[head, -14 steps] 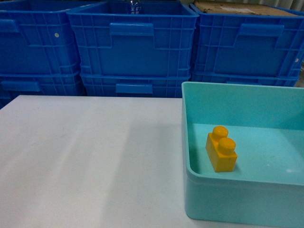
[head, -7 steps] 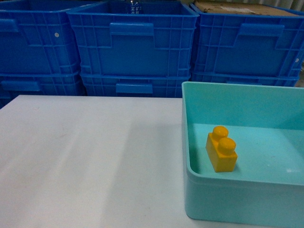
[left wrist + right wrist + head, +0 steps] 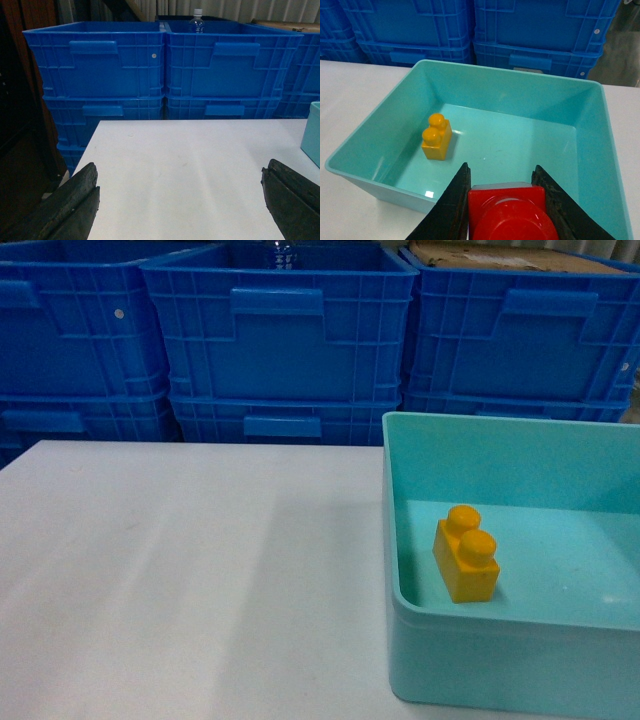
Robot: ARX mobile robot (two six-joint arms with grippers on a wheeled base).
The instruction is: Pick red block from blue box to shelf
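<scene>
Carrying step: red block [image 3: 512, 212] clamped in right gripper [image 3: 506, 200] above blue box [image 3: 600, 130]; left gripper [image 3: 180, 200] wide, idle; shelf next, unseen.

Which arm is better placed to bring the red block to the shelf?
Right. Its hand already grips the red block above the blue box; the left hand is open and empty.

Red block [image 3: 514, 216] glossy, stud up, clamped btwn gripper jaws above blue box [image 3: 590, 107], pale turquoise, on table
</scene>
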